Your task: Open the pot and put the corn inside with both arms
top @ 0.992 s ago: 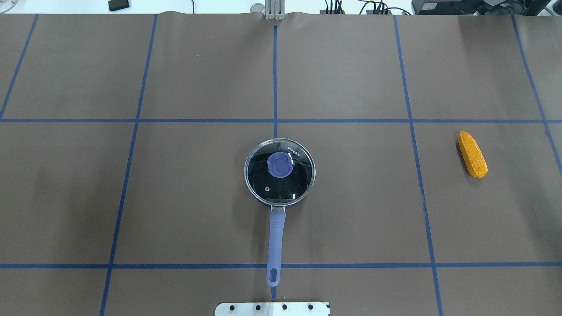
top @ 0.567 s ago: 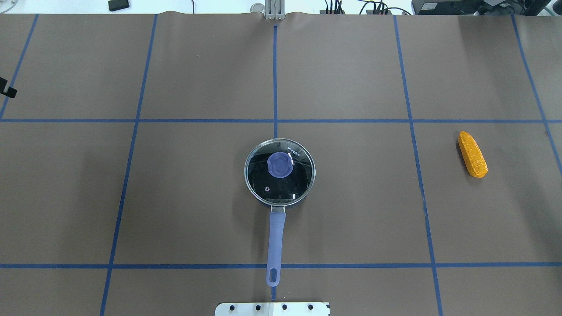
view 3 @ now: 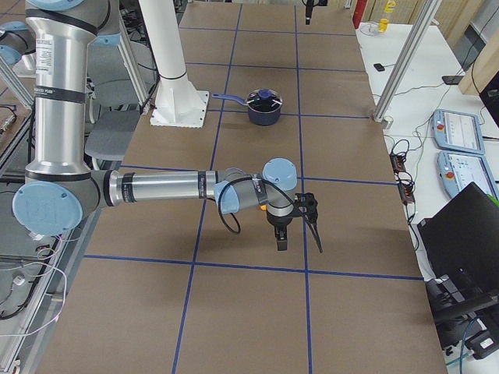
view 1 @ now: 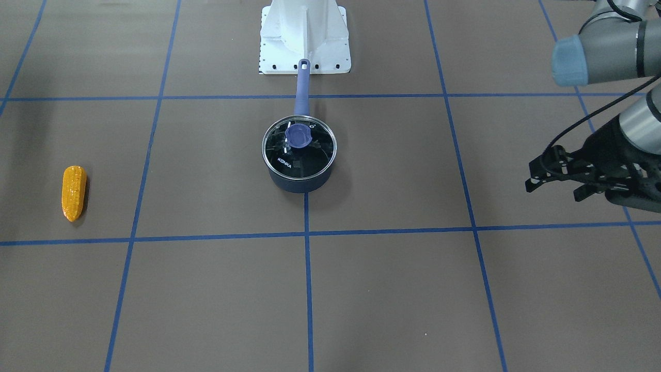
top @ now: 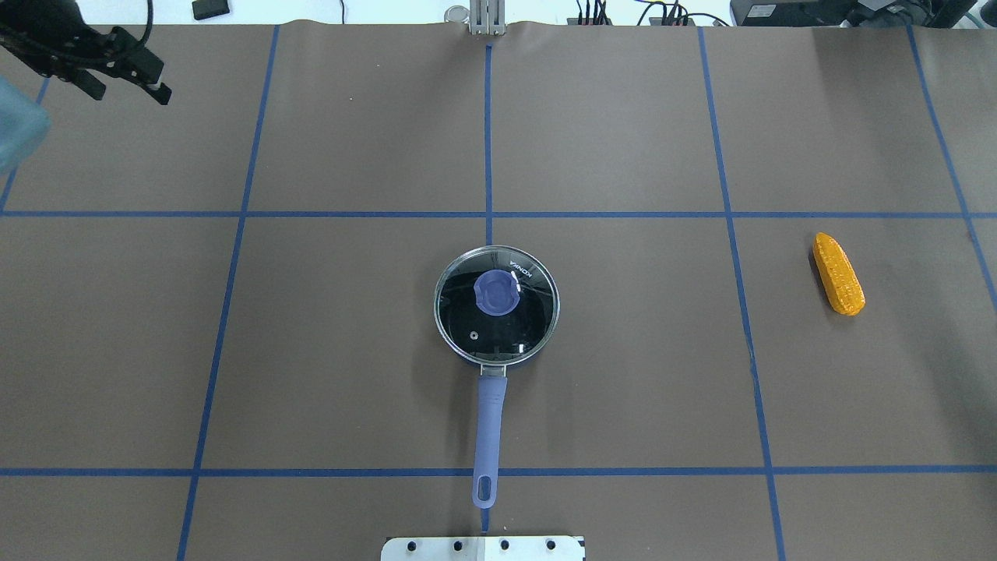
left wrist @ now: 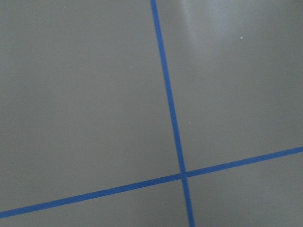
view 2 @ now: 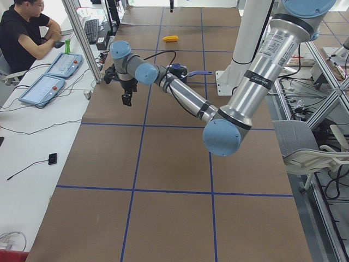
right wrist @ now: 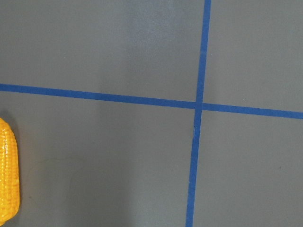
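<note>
While the clear glass lid [view 1: 299, 147] is sitting on the small dark blue-grey saucepan [view 1: 299, 182], the orange-yellow toy corn cob [view 1: 73, 192] is lying well apart from it.
From across the table, the left black two-finger gripper [view 1: 553, 191] is hovering spread wide, holding nothing. Overhead, the saucepan is standing mid-table, with its handle pointing towards the robot. From the right end, the right gripper [view 3: 300, 245] is hanging near the corn, and its fingers are spread wide open.

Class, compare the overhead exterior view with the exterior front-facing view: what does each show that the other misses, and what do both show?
Only overhead: cables and a black device beyond the table. Only front-facing: the dark outer wall of the pot, the column of the white pedestal, the left arm with its grey tubes. Both: the pot with its lid on, the corn lying far off, and the left tool, open, holding nothing.
</note>
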Motion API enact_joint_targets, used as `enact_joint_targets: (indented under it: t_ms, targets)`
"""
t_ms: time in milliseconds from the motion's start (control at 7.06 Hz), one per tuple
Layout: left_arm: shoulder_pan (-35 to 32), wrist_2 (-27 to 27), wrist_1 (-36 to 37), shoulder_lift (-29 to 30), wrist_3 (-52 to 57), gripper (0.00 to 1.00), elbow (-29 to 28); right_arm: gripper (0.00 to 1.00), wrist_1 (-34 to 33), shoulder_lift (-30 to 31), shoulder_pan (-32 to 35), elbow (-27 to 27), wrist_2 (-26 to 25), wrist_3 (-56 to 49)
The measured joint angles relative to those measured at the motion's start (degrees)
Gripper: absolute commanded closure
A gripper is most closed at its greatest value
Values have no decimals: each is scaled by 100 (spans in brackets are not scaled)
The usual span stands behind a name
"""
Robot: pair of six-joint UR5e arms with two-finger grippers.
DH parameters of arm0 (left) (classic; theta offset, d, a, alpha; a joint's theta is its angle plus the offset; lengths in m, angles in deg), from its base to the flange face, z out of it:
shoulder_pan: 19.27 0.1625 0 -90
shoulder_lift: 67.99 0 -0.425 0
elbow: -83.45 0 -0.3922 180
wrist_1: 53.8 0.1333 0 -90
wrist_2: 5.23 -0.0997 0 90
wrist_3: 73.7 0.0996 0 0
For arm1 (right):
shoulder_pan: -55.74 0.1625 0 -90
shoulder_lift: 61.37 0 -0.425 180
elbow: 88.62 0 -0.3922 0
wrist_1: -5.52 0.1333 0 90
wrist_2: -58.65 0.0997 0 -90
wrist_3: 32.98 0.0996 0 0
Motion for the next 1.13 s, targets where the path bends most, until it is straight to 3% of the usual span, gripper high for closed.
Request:
enact_joint_targets:
  t_ms: [283,708,1133]
  targets:
    - [654,-212,315,772,-864,0,46,0,102,-15,-23,51,25,-3]
    - [1909,-1219,444,1634,-2225,0,-41,0,117,-42,-99,316,73,73]
    - [2745,-1931,812,2472,-2779,0,-587,0,141,-7,-282,452,60,435]
